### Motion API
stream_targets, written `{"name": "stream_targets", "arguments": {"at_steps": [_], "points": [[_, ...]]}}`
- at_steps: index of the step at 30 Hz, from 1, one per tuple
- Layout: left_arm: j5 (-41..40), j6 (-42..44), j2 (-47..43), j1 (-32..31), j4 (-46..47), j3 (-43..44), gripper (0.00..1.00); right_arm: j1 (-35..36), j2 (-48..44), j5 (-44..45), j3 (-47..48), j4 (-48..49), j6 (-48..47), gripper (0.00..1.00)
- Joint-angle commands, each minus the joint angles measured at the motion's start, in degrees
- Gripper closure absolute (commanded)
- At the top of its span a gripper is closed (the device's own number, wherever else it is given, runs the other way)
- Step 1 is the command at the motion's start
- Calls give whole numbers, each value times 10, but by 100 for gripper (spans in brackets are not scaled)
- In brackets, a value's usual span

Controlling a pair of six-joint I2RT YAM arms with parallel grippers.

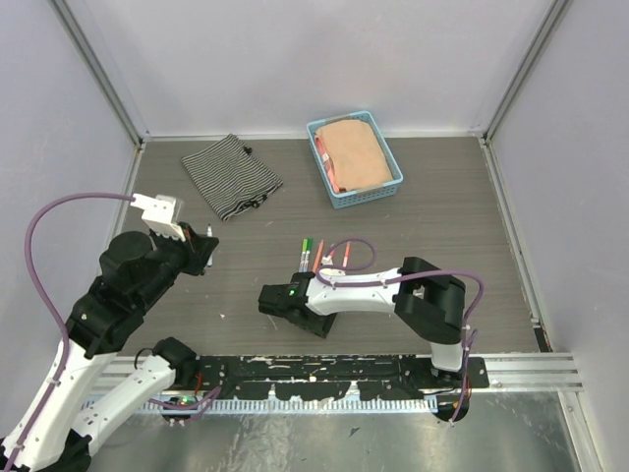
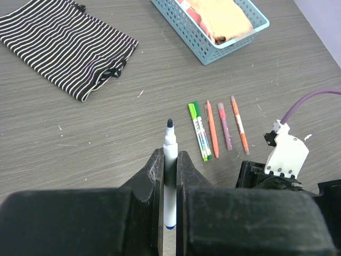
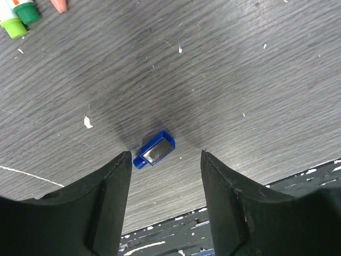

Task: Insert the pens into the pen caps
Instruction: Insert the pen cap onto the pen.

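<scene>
My left gripper is shut on a white pen with a blue end, its dark bare tip pointing away from me. In the top view this gripper hovers at the left, above the table. Several more pens, green, orange and pink, lie side by side mid-table. A small dark blue pen cap lies on its side on the table. My right gripper hangs open low over it, and the cap sits just beyond the fingertips, nearer the left finger. In the top view the right gripper hides the cap.
A striped cloth lies at the back left. A light blue basket holding peach fabric stands at the back centre. A black and metal rail runs along the near table edge, close behind my right fingers.
</scene>
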Motion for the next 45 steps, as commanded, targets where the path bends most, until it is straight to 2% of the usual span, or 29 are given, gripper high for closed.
{"name": "stream_targets", "arguments": {"at_steps": [1,19,29,35,40,45], "points": [[9,2,-6,1,20,-8,100,3,0,-8,15,-13,22,41],[7,4,-3,2,22,-7,100,-11,11,2,6,12,24,49],[7,5,-1,2,23,-7,100,-15,15,16,-1,13,22,67],[6,5,-1,1,23,-7,100,-15,8,31,-10,14,7,82],[8,3,2,2,23,-7,100,-16,-26,54,-44,51,-74,90],[20,-3,10,1,22,-3,100,-15,-88,67,-108,124,-241,91]]}}
